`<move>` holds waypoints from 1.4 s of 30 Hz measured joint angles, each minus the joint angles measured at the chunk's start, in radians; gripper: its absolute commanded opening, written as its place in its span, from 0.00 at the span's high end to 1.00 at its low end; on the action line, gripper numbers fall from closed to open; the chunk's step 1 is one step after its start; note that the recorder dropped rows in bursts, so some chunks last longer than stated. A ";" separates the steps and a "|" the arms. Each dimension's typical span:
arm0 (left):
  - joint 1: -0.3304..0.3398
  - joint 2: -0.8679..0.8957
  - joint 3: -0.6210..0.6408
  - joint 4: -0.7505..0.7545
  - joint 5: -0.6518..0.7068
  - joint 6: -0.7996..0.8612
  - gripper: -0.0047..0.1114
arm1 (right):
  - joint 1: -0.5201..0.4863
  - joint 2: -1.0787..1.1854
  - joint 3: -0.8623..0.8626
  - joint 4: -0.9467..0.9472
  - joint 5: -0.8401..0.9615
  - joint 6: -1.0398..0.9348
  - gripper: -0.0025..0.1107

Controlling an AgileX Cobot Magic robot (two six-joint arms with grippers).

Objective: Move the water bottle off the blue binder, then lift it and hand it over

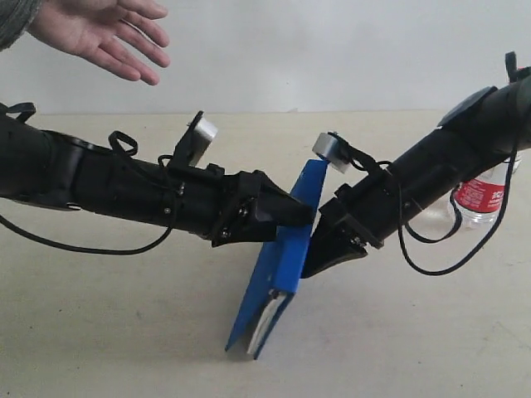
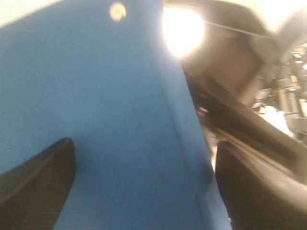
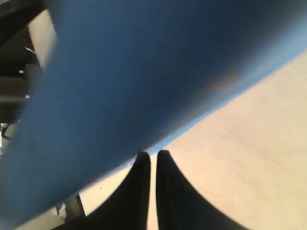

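Exterior view alone: water bottle (image 1: pixel 485 195) behind right arm (image 1: pixel 431 170), off blue binder (image 1: pixel 282 257).

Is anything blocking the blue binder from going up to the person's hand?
Nothing visible does. The flat deep-blue binder stands tilted on edge, and only open air lies between its top corner and the person's bare open hand.

We see the blue binder (image 1: pixel 286 249) with a hard, smooth cover of matt finish, and white paper sheets (image 1: pixel 264 319) at its lower edge. The water bottle (image 1: pixel 485 195) is of clear plastic, with a glossy label. The table (image 1: pixel 124 332) has a smooth, matt, beige surface. The fingers (image 3: pixel 136 196) of the right gripper (image 3: pixel 153 157) look like black matt plastic. A small camera casing (image 1: pixel 202 131) shines like silver metal.
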 measured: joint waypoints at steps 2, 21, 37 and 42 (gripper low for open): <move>0.000 -0.029 -0.001 0.034 -0.046 -0.007 0.31 | 0.017 -0.028 0.000 0.009 0.005 -0.018 0.98; 0.000 -0.130 -0.003 0.372 -0.192 -0.121 0.40 | 0.044 -0.059 0.000 0.168 0.000 -0.167 0.98; 0.001 -0.151 -0.022 0.547 -0.298 -0.245 0.91 | 0.046 -0.153 0.000 -0.379 -0.152 0.096 0.98; 0.001 -0.156 -0.022 0.571 -0.321 -0.252 0.91 | 0.046 -0.347 0.000 -0.357 -0.179 0.070 0.98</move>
